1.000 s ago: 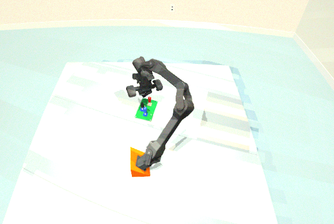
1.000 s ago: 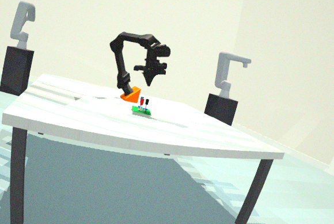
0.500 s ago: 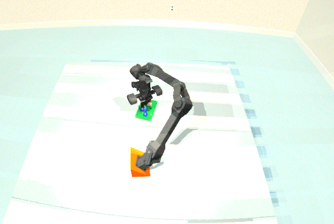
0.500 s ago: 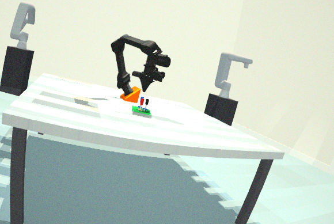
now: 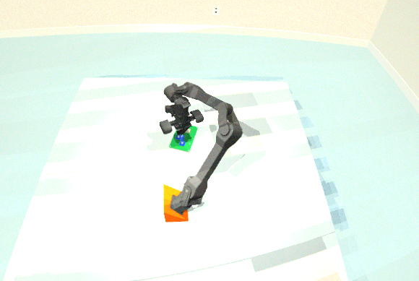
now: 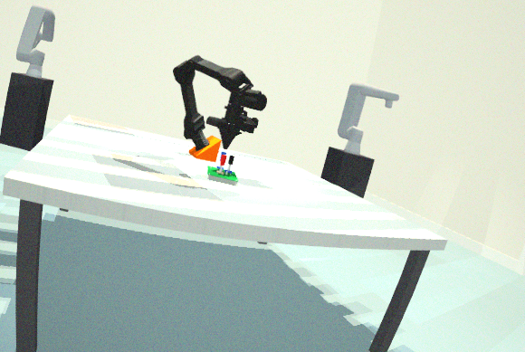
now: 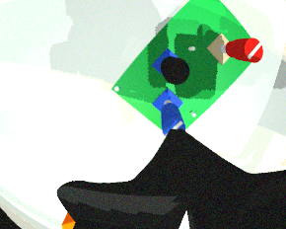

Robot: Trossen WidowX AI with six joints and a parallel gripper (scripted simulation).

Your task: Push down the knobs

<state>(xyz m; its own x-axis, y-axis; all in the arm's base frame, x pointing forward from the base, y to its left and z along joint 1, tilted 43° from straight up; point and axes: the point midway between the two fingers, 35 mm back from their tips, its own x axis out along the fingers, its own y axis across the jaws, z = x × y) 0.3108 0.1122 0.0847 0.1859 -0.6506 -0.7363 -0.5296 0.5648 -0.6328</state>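
Observation:
The green circuit board stands on the table with three potentiometers. The red knob stands over a tan potentiometer. The black knob stands high on a pale shaft over a blue base. The blue knob shows partly behind the red one in the exterior view. My gripper is shut and empty, pointing down above the board. Its tips overlap the blue knob's end in the wrist view; contact cannot be told.
The arm's orange base wedge stands on the table. Two grey arms stand on dark pedestals beyond the table.

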